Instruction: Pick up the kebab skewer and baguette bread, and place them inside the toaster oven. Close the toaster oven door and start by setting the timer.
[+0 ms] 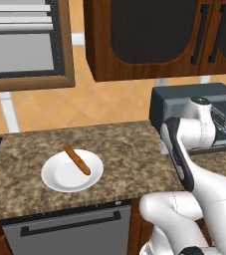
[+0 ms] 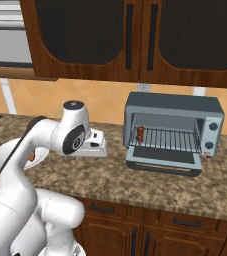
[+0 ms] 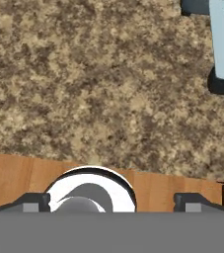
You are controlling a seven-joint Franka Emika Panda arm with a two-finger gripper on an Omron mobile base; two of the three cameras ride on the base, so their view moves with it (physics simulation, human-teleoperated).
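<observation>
A white robot arm stands at a speckled stone counter (image 1: 124,144). The toaster oven (image 2: 172,131) sits to the right with the toaster oven door (image 2: 164,161) folded down flat, so food can go in. The kebab skewer (image 2: 140,134) already stands at the left end of the wire rack (image 2: 170,137) inside. The baguette bread (image 1: 77,159) lies diagonally on a white plate (image 1: 59,179) well to the left, waiting to be fetched. The gripper (image 3: 111,201) hovers above bare counter near the oven's front corner, its fingers spread wide and holding nothing, probably because the skewer is delivered and the loaf comes next.
</observation>
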